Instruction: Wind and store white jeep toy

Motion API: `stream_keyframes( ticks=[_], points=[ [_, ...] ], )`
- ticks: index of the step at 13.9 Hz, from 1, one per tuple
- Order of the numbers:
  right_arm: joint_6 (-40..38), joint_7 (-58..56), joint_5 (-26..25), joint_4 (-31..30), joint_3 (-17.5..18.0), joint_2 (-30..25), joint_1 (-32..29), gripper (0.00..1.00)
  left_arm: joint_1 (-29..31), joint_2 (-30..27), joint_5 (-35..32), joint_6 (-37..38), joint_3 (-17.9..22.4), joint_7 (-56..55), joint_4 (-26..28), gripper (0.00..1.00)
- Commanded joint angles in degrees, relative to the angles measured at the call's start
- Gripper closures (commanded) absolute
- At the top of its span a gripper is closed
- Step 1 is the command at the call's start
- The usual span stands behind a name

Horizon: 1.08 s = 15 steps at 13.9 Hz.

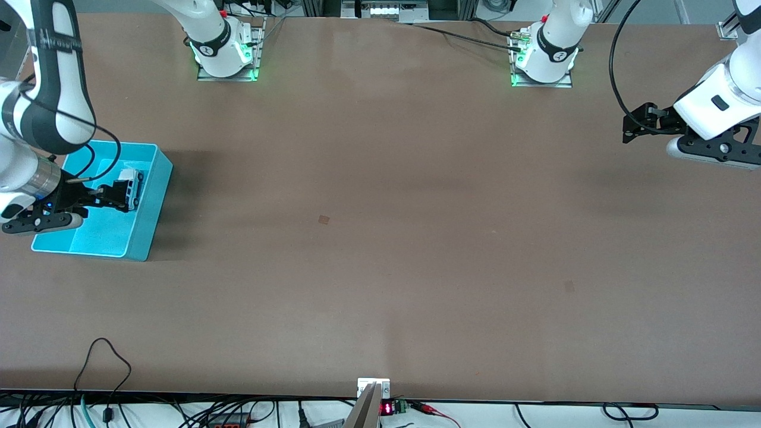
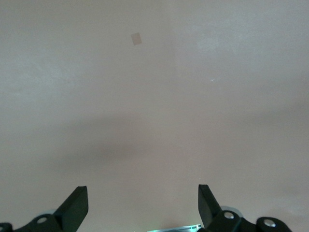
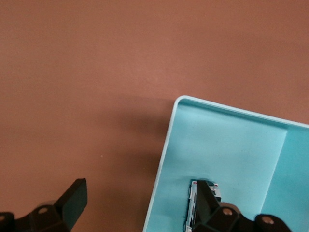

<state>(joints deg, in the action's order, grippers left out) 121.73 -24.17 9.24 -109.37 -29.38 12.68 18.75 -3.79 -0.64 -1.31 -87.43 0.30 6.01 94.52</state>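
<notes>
The white jeep toy [image 1: 130, 185] lies inside the cyan bin [image 1: 148, 223] at the right arm's end of the table. My right gripper [image 1: 115, 198] hangs open over the bin. In the right wrist view the jeep [image 3: 193, 205] rests on the bin floor, partly hidden by one finger [image 3: 206, 200]. The right gripper [image 3: 140, 205] straddles the bin rim [image 3: 164, 154] and holds nothing. My left gripper [image 1: 632, 127] is open and empty in the air over the left arm's end of the table. In its own view the left gripper [image 2: 143, 205] shows mostly bare table.
Two arm bases [image 1: 226, 50] [image 1: 544, 56] stand along the table's edge farthest from the front camera. Small dark patches [image 1: 323, 219] [image 1: 569, 286] mark the brown tabletop. Cables [image 1: 107, 362] and a small display [image 1: 386, 408] lie at the nearest edge.
</notes>
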Motion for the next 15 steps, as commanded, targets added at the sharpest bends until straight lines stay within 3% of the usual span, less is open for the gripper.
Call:
stream_keyframes(
  ticks=[1,4,5,8,10,13,15],
  points=[
    [-2.89,-0.70,-0.45,1.52,-0.24,-1.17,0.76,0.00,0.10,-0.06,0.52,1.21,0.14,0.93,-1.09,0.00],
    [-7.37,4.81,-1.41,3.90,0.37,-3.01,1.56,0.00,0.01,-0.24,0.52,1.21,-0.04,0.85,-1.18,0.00],
    [-9.12,7.79,-3.77,4.43,3.25,-4.67,0.34,0.00,-0.07,-0.24,0.52,1.21,-0.04,0.85,-1.18,0.00],
    [-14.40,17.56,-9.23,4.61,19.93,-11.52,-10.80,0.00,-0.07,-0.24,0.52,1.21,0.05,0.85,-1.18,0.00],
    [-17.57,19.07,-9.42,4.69,25.93,-15.04,-14.52,0.00,0.01,-0.24,0.52,1.21,0.05,0.85,-1.18,0.00],
    [-19.51,20.12,-9.33,4.87,26.39,-18.30,-14.09,0.00,-0.07,-0.24,0.52,1.21,-0.13,0.85,-1.26,0.00],
    [-23.08,19.95,-8.90,8.54,26.39,-18.31,-14.09,0.00,-0.07,-0.24,0.52,1.21,-0.30,0.93,-1.26,0.00]
  ],
)
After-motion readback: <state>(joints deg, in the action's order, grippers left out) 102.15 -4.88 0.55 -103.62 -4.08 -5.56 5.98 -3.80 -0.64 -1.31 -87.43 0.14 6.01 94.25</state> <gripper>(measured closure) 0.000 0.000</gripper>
